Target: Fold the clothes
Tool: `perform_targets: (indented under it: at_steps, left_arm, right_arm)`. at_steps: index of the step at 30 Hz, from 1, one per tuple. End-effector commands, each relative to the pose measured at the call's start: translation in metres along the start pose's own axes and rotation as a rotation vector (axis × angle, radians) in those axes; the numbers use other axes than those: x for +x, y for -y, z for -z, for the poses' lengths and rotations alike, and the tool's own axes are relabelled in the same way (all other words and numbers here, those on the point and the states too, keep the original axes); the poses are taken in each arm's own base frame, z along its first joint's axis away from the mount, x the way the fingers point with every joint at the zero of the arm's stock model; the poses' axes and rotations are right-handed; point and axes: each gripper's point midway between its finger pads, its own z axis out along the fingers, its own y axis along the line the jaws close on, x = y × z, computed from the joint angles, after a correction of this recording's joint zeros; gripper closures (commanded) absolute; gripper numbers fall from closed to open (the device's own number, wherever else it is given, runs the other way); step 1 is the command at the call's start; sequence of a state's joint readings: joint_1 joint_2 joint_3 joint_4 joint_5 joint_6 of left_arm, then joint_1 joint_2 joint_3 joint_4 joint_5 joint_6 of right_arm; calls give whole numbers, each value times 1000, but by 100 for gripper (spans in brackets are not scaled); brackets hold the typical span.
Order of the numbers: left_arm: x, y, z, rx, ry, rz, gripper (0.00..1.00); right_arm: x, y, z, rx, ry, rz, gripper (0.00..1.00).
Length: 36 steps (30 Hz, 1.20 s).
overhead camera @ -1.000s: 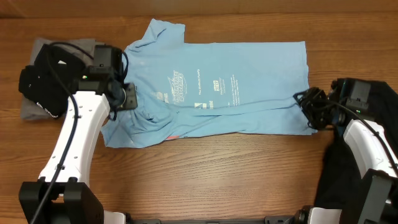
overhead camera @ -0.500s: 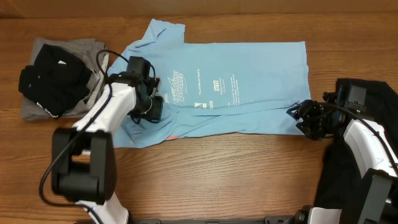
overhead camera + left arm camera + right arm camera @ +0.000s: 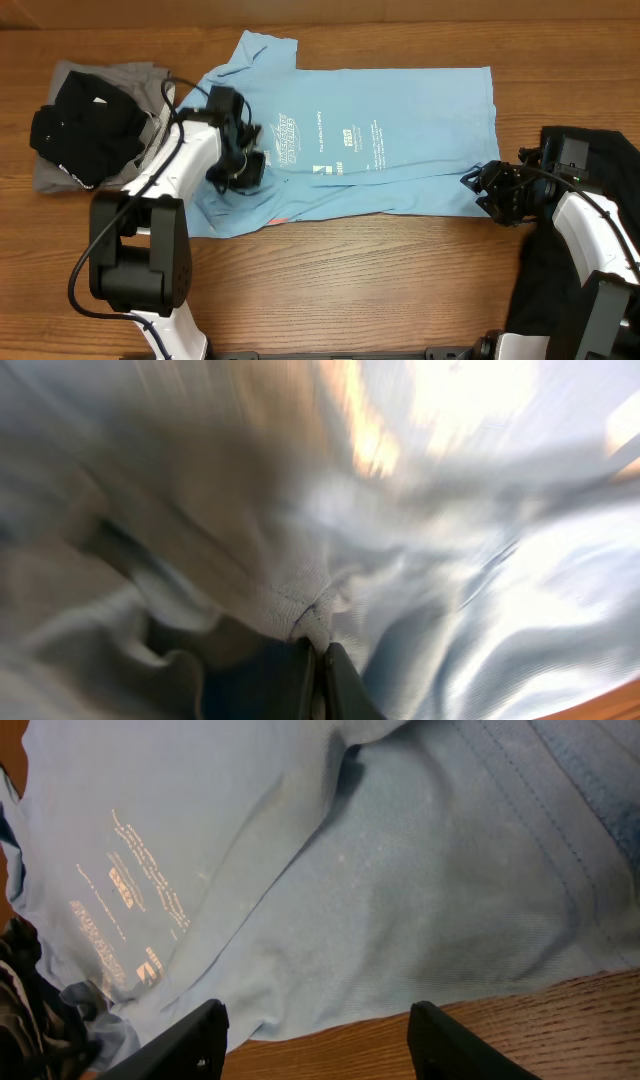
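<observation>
Four garments here: one sky-blue T-shirt [image 3: 400, 130], one grey shirt [image 3: 50, 178], and two black, the left black shirt [image 3: 80, 125] and the right black shirt [image 3: 620, 160]. Two robot arms [image 3: 150, 190].

No text legible in any view.

Sky-blue T-shirt [image 3: 420, 120]: white print [image 3: 322, 135] mid-chest, a curved logo block [image 3: 285, 135] with smaller lines [image 3: 350, 140] beside it; characters too small to resolve.

Pink-red lettering [image 3: 280, 217] at its lower edge, only a sliver showing, unreadable.

Right wrist view: the print [image 3: 130, 900] appears as pale lines, not decipherable.

Black garment [image 3: 80, 130] carries a small white mark [image 3: 97, 99], illegible.

Left wrist view blurred.
</observation>
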State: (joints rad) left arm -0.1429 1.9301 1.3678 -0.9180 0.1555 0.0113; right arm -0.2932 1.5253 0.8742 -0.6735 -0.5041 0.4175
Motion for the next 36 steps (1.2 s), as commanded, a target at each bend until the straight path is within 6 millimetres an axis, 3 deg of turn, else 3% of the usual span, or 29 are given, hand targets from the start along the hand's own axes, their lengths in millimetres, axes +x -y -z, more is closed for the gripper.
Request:
perform_targets:
  at_steps: [1, 8, 16, 17, 19, 20, 23, 24, 25, 27, 30, 36]
  left_arm:
    - [-37, 11, 33, 28, 124, -36, 96]
    - [-55, 14, 37, 31, 189, -52, 96]
    - [-74, 45, 26, 90, 248, -131, 90]
    - [-73, 47, 24, 90, 243, -144, 88]
    - [-68, 48, 22, 82, 224, -187, 62]
    - [-62, 42, 23, 48, 196, -200, 55]
    - [-49, 13, 24, -83, 136, -165, 50]
    - [-44, -1, 25, -134, 111, -147, 36]
    - [-41, -10, 25, -160, 97, -135, 34]
    - [-35, -35, 28, -202, 73, -87, 34]
    - [-39, -50, 28, -179, 92, -41, 40]
    - [-49, -51, 5, -83, 110, 16, 53]
  right_arm:
    - [-6, -2, 2, 6, 16, 23, 38]
    - [-6, -2, 2, 6, 17, 31, 39]
    - [-6, -2, 2, 6, 17, 31, 39]
    - [-6, -2, 2, 6, 17, 31, 39]
    - [-6, -2, 2, 6, 17, 31, 39]
    - [-5, -2, 2, 7, 13, 29, 39]
    - [-3, -1, 2, 12, 4, 24, 39]
    - [-2, 0, 2, 13, 2, 25, 39]
    - [-2, 0, 2, 14, 1, 25, 39]
    - [-2, 0, 2, 15, -1, 23, 39]
    - [-2, 0, 2, 14, -1, 23, 39]
    - [-2, 0, 2, 15, -1, 23, 39]
